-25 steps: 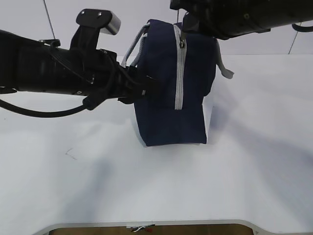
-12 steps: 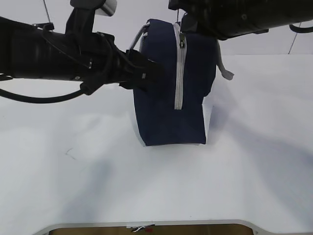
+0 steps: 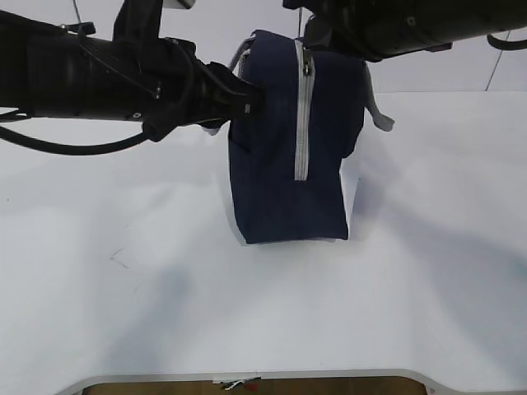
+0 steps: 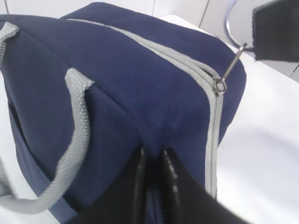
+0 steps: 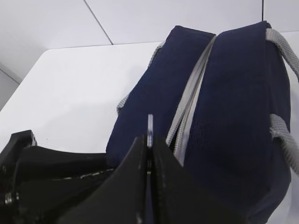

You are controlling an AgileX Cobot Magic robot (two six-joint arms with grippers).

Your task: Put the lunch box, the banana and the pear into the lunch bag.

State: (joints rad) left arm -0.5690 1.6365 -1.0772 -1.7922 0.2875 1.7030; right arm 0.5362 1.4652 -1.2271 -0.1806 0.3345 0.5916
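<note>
Lunch bag (image 3: 288, 148) stands upright on the white counter (image 3: 165, 313), zipper (image 3: 301, 123) running down its near end and apparently closed as far as can be seen. Left claw (image 4: 153, 161) is pinched narrow on a fold of navy fabric on the bag's side, just below the grey webbing handle (image 4: 79, 140). Right claw (image 5: 148, 144) sits at the bag's top, its fingers pressed together on the thin metal ring pull (image 5: 150, 125), whose link joins the slider at the top corner.
</note>
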